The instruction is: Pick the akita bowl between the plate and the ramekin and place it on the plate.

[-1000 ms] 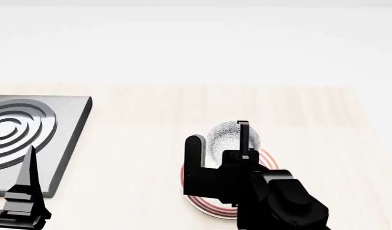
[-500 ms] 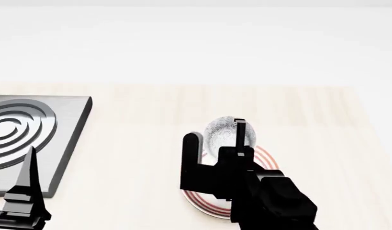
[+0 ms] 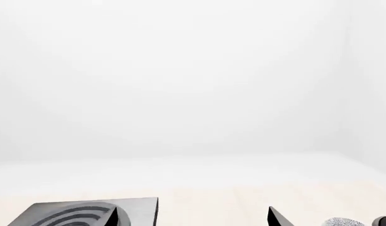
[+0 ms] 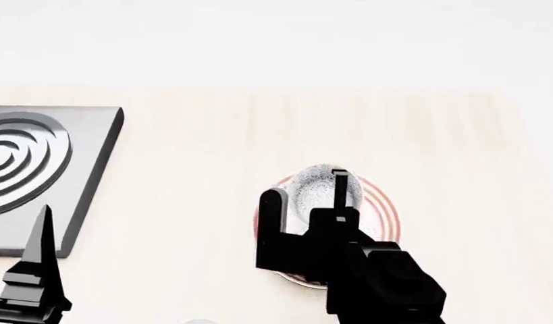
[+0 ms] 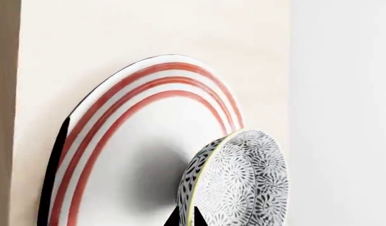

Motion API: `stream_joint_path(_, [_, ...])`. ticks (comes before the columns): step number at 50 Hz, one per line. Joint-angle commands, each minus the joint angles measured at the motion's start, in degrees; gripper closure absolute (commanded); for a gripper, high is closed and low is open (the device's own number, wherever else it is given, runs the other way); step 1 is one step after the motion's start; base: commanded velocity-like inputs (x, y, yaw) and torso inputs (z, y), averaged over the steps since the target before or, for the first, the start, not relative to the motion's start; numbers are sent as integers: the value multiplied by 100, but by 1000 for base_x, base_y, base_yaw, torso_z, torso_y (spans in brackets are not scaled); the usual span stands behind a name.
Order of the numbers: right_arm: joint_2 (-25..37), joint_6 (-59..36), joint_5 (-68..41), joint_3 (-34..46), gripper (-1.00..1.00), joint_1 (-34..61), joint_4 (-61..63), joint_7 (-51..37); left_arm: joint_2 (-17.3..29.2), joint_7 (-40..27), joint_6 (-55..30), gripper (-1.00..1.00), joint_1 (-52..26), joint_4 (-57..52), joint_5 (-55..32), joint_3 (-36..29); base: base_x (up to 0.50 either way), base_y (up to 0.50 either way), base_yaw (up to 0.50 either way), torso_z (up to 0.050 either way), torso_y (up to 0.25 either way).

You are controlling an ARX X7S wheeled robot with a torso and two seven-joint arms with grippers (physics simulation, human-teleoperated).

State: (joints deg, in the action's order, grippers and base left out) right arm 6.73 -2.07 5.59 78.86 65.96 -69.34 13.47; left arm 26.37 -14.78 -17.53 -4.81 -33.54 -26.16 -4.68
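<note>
R pincer (image 4: pixel 305 196) has the akita bowl (image 4: pixel 319 190) clamped by its rim, one finger inside, one outside, held over the far part of the plate (image 4: pixel 384 202). Wrist view shows the bowl hanging above the plate w/ shadow beneath, so prob. not set down yet; drop is straight down. L pincer (image 4: pixel 33 283) idles near-left by the stove plate (image 4: pixel 42 169); can't tell its gap. No labels or writing readable.

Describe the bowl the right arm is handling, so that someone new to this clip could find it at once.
Start at the pale wooden table with the grey ringed slab at its left. Right of that lies a white plate with red rings. The akita bowl sits over it, between the fingers of the right gripper: small, deep, and the only grey-and-white speckled item.
</note>
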Motion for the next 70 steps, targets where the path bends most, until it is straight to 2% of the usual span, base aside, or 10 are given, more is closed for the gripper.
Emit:
stream_joint_path(1, [-42, 81, 88, -32, 100, 22, -105, -48, -47, -17, 143, -100, 40, 5, -34, 56, 0, 0, 0, 0, 0])
stream_joint_path(16, [-76, 110, 54, -61, 100, 30, -214, -65, -23, 42, 291, -100, 98, 4, 60, -14, 0, 0, 0, 0, 0])
stream_joint_path(17, [-41, 73, 41, -63, -100, 19, -128, -17, -21, 39, 288, -100, 96, 2, 56, -13, 0, 0, 0, 0, 0])
stream_joint_path(24, [131, -209, 67, -49, -100, -12, 316, 16, -12, 20, 283, -100, 99, -28, 45, -11, 0, 0, 0, 0, 0])
stream_joint_path(34, [665, -971, 108, -45, -100, -47, 1675, 178, 19, -15, 243, -100, 83, -88, 10, 5, 0, 0, 0, 0, 0])
stream_joint_path(43, [1594, -2194, 181, -88, -100, -57, 4044, 458, 45, -59, 191, -100, 79, -194, -10, -1, 0, 0, 0, 0, 0])
stream_joint_path(55, [2601, -3183, 272, -191, -100, -119, 6458, 640, 71, -84, 223, -100, 140, -266, -19, 17, 0, 0, 0, 0, 0])
stream_joint_path(62, [3353, -3478, 140, -697, -100, -366, 8189, 248, 64, -76, 538, -100, 266, -204, 358, -75, 0, 0, 0, 0, 0])
stream_joint_path(70, [4013, -3972, 240, -1623, -100, -1099, 9984, -1283, 51, -184, 764, -100, 330, -188, 313, 211, 0, 0, 0, 0, 0])
